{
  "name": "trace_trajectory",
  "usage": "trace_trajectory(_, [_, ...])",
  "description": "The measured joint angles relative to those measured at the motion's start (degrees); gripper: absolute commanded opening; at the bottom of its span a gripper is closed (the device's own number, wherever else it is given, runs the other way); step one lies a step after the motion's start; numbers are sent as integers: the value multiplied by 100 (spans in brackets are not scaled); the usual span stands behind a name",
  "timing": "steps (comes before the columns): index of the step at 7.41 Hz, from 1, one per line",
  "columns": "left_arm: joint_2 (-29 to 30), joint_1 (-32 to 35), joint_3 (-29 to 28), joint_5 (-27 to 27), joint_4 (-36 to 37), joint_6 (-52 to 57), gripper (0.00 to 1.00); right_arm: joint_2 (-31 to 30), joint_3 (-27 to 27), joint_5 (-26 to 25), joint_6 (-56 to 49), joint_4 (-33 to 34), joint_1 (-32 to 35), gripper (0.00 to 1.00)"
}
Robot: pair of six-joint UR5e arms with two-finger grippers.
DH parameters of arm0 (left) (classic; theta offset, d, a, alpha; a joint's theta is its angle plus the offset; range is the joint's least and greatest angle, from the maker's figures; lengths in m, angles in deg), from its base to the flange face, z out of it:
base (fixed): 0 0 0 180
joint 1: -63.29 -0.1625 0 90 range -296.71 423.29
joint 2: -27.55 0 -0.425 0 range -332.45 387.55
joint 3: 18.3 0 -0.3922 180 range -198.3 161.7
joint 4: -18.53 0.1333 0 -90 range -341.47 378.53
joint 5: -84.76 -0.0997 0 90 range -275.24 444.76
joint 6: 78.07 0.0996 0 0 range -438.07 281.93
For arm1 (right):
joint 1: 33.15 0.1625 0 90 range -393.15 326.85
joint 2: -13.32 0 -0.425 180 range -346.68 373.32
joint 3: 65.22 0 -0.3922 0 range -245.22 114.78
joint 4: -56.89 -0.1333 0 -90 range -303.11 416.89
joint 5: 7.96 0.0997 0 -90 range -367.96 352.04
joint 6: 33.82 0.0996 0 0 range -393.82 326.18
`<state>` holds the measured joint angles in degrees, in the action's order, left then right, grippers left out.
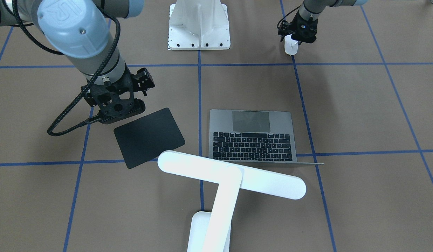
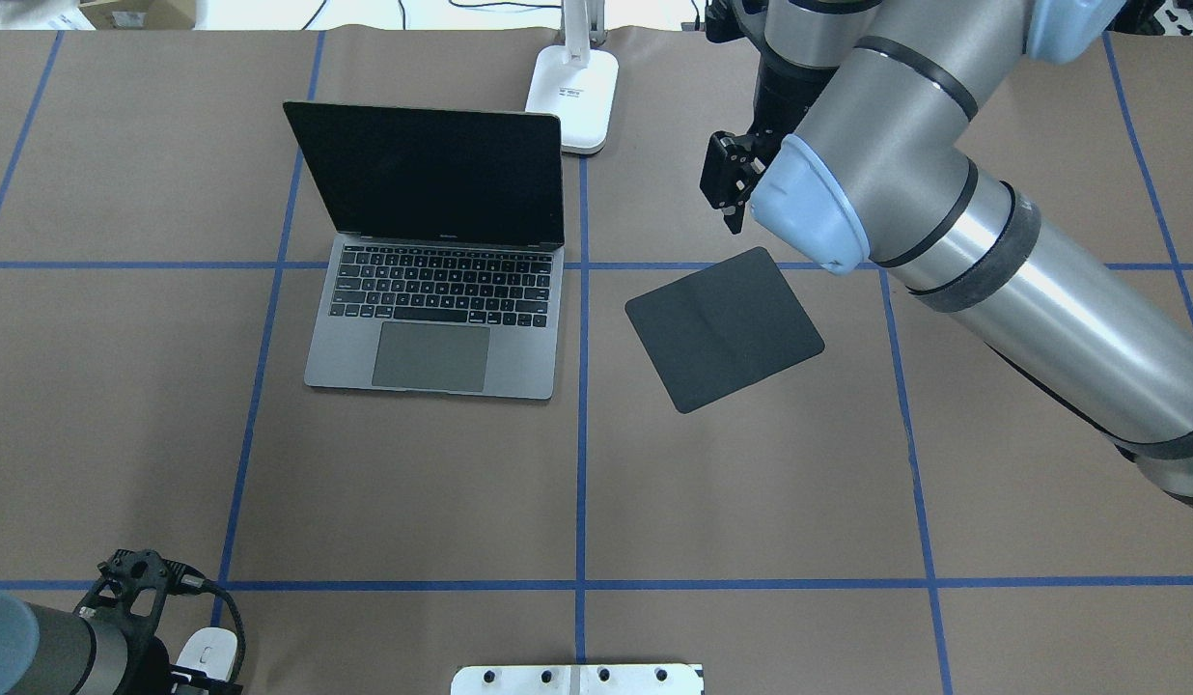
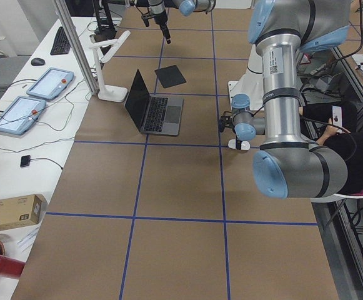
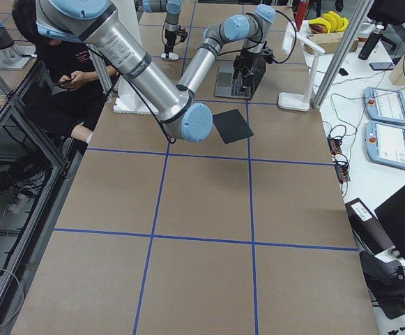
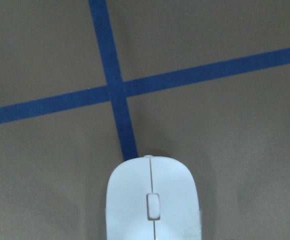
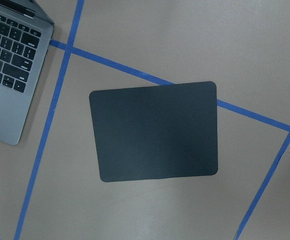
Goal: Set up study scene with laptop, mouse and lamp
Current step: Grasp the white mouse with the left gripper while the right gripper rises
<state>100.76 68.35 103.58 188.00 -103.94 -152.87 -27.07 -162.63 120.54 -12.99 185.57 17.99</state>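
Brown paper crossed by blue tape covers the table (image 2: 751, 502). Directions follow the overhead view, with 12 o'clock away from the robot. At 10 o'clock the laptop (image 2: 432, 319) stands open, its dark screen upright and its trackpad towards the robot. The lamp (image 1: 234, 178) has its base at the 12 o'clock edge, just beside the laptop's far right corner. A black mat (image 2: 724, 328) lies at 3 o'clock of the laptop, apart from it and skewed to the tape grid. The right gripper (image 1: 123, 113) hangs above the mat's 12 o'clock corner, and its jaws are apart. At 6 o'clock a white pedestal (image 1: 199, 28) sits on the near edge. The mouse (image 1: 290, 47) lies far off at 7 o'clock, directly under the left gripper (image 1: 296, 39). I cannot tell whether that gripper clamps it. The front, left and right views show the lamp's bar head, which reaches over the laptop's screen edge, while overhead the lamp is cut off above its base. The left wrist view alone shows the mouse's wheel and centre line, with its nose touching a tape line just short of a crossing. The right wrist view takes in the whole mat and a laptop corner at 10 o'clock. Between mouse and mat runs a broad stretch of paper and tape.
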Motion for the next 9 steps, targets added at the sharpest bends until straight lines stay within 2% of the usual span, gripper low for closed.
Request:
trace_trajectory(3, [58,-3,-50,11,-4,0,80,-6,-20,-54,0,-1,-20,100])
trace_trajectory(8, [258,23,-186,11,-6,-9,64,-4,-32,-122,0,-1,-42,100])
trace_trajectory(9, [261,27,-188,12,-6,-10,63,-4,-32,-123,0,-3,-42,100])
